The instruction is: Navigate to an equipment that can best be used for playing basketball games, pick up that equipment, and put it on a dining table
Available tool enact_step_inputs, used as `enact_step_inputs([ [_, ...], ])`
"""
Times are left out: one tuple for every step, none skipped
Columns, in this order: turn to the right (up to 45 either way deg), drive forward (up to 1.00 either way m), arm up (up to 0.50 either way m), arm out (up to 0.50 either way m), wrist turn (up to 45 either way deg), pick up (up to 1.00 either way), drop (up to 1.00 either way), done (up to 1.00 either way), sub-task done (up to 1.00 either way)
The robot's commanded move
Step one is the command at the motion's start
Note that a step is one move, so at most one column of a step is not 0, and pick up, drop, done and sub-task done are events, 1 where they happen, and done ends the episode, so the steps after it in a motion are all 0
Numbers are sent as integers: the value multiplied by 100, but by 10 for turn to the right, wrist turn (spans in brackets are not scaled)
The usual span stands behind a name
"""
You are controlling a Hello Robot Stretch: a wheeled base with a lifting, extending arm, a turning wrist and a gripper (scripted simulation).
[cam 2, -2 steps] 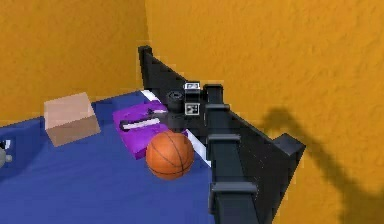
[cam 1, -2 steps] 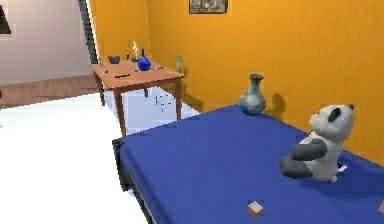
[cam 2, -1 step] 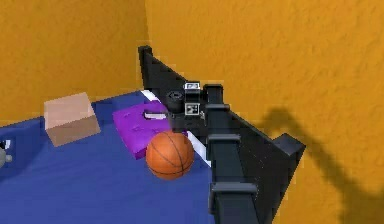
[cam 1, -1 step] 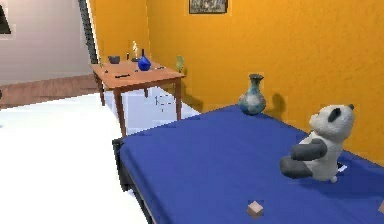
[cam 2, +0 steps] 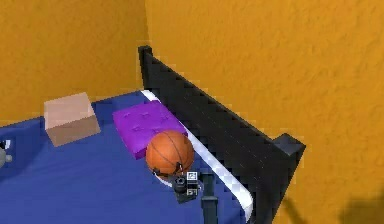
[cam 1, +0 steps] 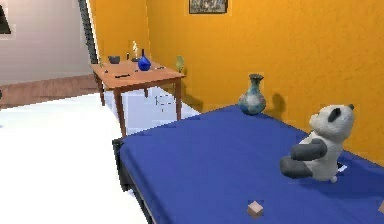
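An orange basketball point(cam 2: 170, 152) lies on the blue bed point(cam 2: 90, 185), against a purple pillow point(cam 2: 150, 125) by the black headboard point(cam 2: 215, 120). Just below the ball is my gripper point(cam 2: 178, 183), at the far end of the dark arm point(cam 2: 210, 208) that rises from the bottom edge. The ball rests on the bed right at the gripper, so I cannot tell whether it holds anything. At the far left of the forward view a wooden table point(cam 1: 125, 80) stands against the orange wall, with a blue bottle point(cam 1: 144, 63) and other small items on it.
In the forward view the blue bed point(cam 1: 230, 165) carries a panda plush point(cam 1: 322, 145) and a small cube point(cam 1: 256, 208). A teal vase point(cam 1: 254, 96) stands on the bed's far edge. A tan box point(cam 2: 72, 118) lies on the bed. White floor point(cam 1: 55, 150) stretches left of the bed toward the table.
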Motion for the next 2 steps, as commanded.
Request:
enact_step_inputs([
  [0,0,0,0,0,100,0,0,0],
  [0,0,10,0,0,0,0,0,0],
])
